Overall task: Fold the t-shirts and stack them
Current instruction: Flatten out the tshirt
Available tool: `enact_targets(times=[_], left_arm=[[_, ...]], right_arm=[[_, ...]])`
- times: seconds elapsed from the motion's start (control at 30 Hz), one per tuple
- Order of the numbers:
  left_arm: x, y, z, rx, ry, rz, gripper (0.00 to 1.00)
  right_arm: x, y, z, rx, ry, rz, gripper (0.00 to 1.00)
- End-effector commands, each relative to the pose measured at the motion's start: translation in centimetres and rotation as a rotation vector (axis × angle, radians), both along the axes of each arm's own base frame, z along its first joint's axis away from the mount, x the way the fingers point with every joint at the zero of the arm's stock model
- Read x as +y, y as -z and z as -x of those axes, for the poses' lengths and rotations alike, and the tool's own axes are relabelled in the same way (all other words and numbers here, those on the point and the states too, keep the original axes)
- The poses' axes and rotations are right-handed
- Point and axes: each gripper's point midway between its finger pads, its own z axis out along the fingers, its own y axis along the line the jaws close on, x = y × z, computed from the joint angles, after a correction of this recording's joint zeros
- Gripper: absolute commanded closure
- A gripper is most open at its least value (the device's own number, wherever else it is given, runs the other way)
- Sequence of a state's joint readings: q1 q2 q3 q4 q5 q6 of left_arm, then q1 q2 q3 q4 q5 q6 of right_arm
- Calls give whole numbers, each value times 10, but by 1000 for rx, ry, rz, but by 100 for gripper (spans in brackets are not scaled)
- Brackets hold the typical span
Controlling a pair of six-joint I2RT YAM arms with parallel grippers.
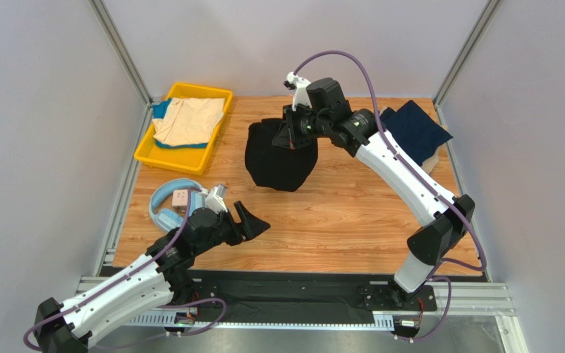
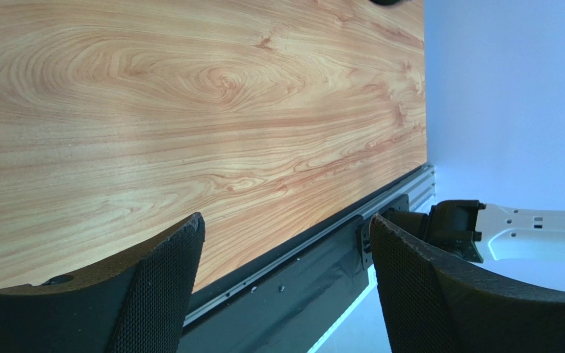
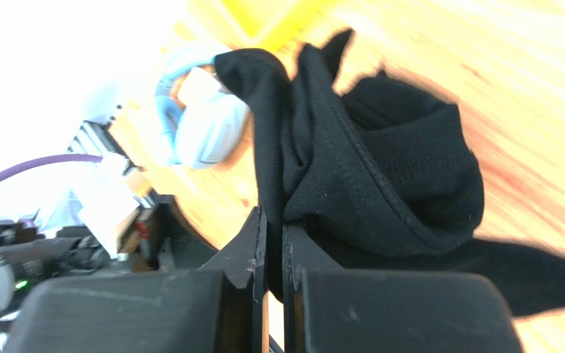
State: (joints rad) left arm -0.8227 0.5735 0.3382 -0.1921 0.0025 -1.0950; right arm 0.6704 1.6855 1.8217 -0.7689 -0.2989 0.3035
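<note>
Presently, I find the right claw (image 3: 272, 220) closed down narrow on a fold of the black t-shirt (image 1: 279, 158), pinching the cloth near a stitched hem. The shirt hangs from it in a bunched mass over the far middle of the tabletop (image 1: 352, 220). I cannot tell whether its lower end touches the wood.

The left claw (image 2: 285, 228) stands wide with nothing between its fingers (image 2: 160, 279). It sits low over bare wood at the near left, pointing right, well apart from the black shirt.

Other items noted:
- A navy t-shirt (image 1: 418, 129) lies at the far right corner of the tabletop, with a pale cloth (image 1: 434, 159) showing under its near edge.
- A yellow tray (image 1: 178, 159) sits at the far left. A beige t-shirt (image 1: 190, 119) lies loosely folded in it, over a teal-blue cloth (image 1: 162, 109) that shows at the edges.
- Light-blue headphones (image 1: 169, 207) lie on the tabletop near the tray, just beside the left wrist.

The black shirt is unfolded and off the stack at the right corner.
</note>
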Motion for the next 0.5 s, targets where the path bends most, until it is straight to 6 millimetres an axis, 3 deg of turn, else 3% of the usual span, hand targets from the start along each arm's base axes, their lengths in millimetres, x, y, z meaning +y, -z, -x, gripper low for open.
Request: enact_targets(times=[0.0, 0.1, 0.37, 0.47], left_arm=[[0, 1, 2, 8, 0, 21, 12], [1, 2, 2, 11, -6, 26, 12], [11, 1, -1, 11, -51, -3, 11], [18, 2, -1, 10, -84, -2, 11]], right_arm=[[11, -54, 21, -124, -95, -86, 100], [4, -85, 28, -195, -82, -142, 100], [-20, -139, 42, -327, -43, -194, 100], [-23, -136, 41, -331, -38, -166, 100]])
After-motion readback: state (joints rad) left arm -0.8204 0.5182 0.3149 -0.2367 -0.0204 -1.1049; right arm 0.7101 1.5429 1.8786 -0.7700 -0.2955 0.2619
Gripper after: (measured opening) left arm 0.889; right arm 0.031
